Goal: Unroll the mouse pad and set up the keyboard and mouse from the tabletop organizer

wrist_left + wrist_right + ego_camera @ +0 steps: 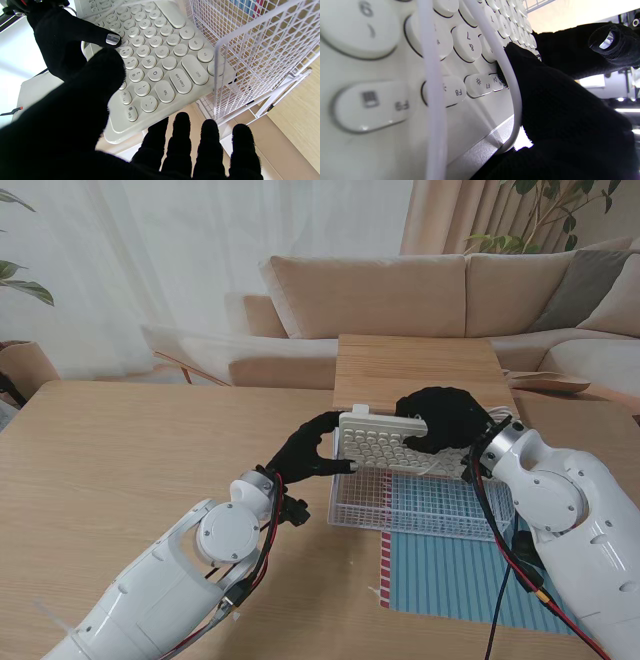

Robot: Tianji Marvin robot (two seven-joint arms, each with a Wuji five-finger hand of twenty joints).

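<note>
A white keyboard (378, 444) with round keys is tilted up over the far left end of the white wire organizer (425, 512). My left hand (305, 452) grips its left end, thumb (100, 82) on the keys and fingers (181, 135) under the edge. My right hand (447, 418) is shut on the far right part, its thumb (545, 95) pressing the key rows (467, 42). A white cable (506, 65) loops across the keys beside that thumb. The blue striped mouse pad (450, 575) lies flat, nearer to me than the organizer. No mouse is visible.
The organizer's mesh wall (250, 55) stands right next to the keyboard's (162, 57) lower edge. A wooden side table (420, 365) abuts the far edge of the table, with a beige sofa (400, 295) behind it. Bare wooden tabletop (130, 450) stretches to my left.
</note>
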